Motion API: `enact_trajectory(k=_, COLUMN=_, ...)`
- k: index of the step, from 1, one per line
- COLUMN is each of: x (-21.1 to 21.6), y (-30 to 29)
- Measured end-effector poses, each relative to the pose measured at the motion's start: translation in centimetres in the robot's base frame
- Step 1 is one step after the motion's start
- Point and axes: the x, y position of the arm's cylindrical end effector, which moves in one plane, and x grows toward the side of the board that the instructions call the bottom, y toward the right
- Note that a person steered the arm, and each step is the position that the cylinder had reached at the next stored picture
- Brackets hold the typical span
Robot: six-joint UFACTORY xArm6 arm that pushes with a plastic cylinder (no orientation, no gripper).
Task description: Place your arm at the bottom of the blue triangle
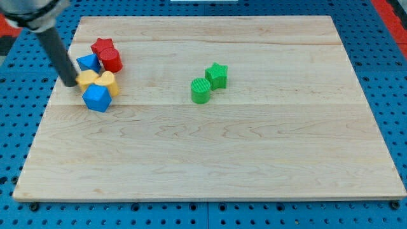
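The blue triangle (pixel 88 63) lies near the board's upper left, in a cluster of blocks. My tip (pixel 70 84) rests on the board just below and left of the blue triangle, touching the left end of a yellow block (pixel 88 79). The dark rod slants up to the view's top left. A red star (pixel 103 47) and a red cylinder (pixel 112 61) sit right of the triangle. A second yellow block (pixel 109 82) and a blue cube (pixel 97 98) lie below it.
A green star (pixel 217 75) and a green cylinder (pixel 201 90) stand together near the board's middle. The wooden board (pixel 210 159) lies on a blue perforated table (pixel 388 63).
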Motion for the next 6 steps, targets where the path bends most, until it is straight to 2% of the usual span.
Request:
enact_trajectory(k=1, x=-0.5, y=8.0)
enact_trajectory(k=2, x=-0.5, y=7.8)
enact_trajectory(k=4, x=-1.7, y=-0.9)
enact_trajectory(k=5, x=-3.3, y=0.8)
enact_trajectory(k=6, x=-3.6, y=-0.3)
